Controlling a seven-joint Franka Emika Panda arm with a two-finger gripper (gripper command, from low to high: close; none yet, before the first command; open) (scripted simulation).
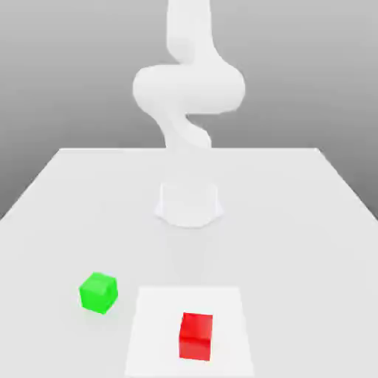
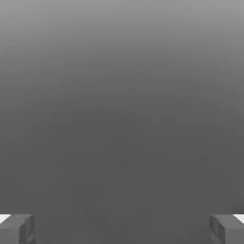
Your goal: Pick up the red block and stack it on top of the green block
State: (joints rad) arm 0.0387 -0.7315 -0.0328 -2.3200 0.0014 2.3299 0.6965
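Note:
The red block [image 1: 196, 336] rests on a brighter white square patch [image 1: 155, 339] near the front of the table, around the exterior view's middle from left to right. The green block [image 1: 98, 292] sits on the table to the exterior view's left of it and slightly farther back, a short gap apart. In the hand view my gripper [image 2: 122, 229] is open, its two grey fingertips [image 2: 17, 228] far apart with nothing between them, facing plain grey background. The white arm [image 1: 188, 92] rises from its base and bends upward out of the exterior view.
The arm's round base [image 1: 189, 203] stands at the middle of the white table [image 1: 295, 221]. The table's far edge runs behind the base, and its sides slope outward toward the front.

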